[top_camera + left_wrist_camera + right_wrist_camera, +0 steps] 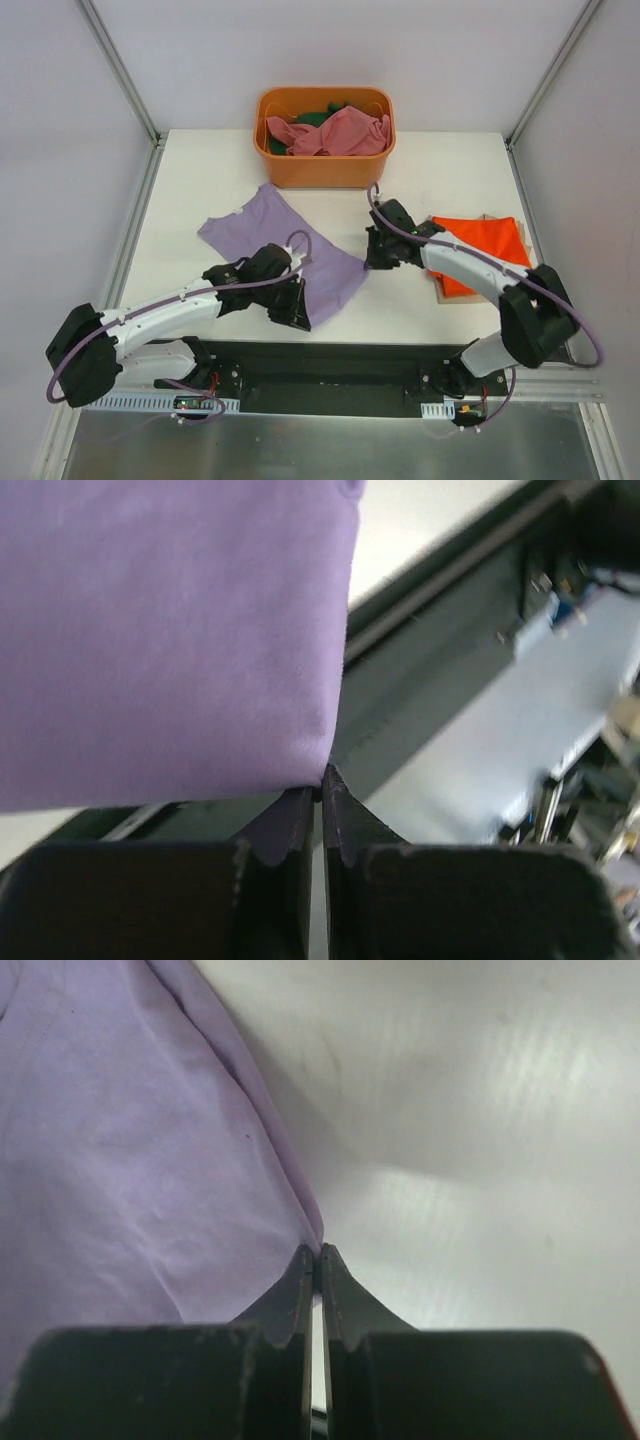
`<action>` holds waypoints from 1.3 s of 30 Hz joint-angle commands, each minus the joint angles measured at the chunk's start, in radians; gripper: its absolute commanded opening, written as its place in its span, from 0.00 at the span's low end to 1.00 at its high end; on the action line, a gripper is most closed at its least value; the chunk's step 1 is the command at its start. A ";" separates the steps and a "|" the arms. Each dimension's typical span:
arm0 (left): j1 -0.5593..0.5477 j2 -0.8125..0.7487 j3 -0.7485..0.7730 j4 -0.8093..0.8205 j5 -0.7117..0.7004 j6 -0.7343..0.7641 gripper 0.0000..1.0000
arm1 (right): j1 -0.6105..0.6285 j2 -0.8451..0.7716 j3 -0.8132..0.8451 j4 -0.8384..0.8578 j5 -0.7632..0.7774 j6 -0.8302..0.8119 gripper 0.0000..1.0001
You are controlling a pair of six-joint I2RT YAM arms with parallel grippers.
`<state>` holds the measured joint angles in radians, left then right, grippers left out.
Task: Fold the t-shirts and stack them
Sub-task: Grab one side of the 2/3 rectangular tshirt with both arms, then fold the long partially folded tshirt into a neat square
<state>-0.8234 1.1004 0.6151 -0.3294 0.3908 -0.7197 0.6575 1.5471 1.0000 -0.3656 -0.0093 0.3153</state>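
The lavender-purple t-shirt [285,250] lies spread on the white table, slanting from upper left to lower right. My left gripper [297,313] is shut on its near corner, which shows pinched between the jaw tips in the left wrist view [321,780]. My right gripper [375,262] is shut on the shirt's right corner, seen in the right wrist view [318,1253]. The orange-red t-shirt [482,248] lies folded at the right on a tan board. The dusty pink shirt [335,133] and dark green shirt [318,117] lie bunched in the tub.
The rigid orange plastic tub [325,170] stands at the back centre of the table. The table's near edge and black arm-mount rail [330,365] run just below the left gripper. Metal frame posts stand at the back corners.
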 commanded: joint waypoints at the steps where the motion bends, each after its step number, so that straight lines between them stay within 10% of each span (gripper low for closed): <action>1: -0.120 0.022 0.118 0.001 0.186 0.068 0.00 | -0.022 -0.215 -0.087 -0.229 0.058 -0.036 0.01; 15: -0.246 0.154 0.268 0.253 0.437 0.054 0.00 | -0.119 -0.708 -0.101 -0.573 0.199 -0.143 0.01; 22: -0.218 0.102 0.233 0.273 0.387 0.057 0.00 | -0.119 -0.633 -0.005 -0.535 0.158 -0.171 0.01; 39: 0.239 -0.148 0.028 0.129 0.274 0.114 0.00 | -0.015 -0.279 0.274 -0.273 -0.078 -0.165 0.01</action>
<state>-0.6422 1.0306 0.6514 -0.1402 0.7044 -0.6556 0.6010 1.2053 1.1503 -0.7151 -0.0547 0.1619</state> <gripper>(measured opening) 0.009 0.022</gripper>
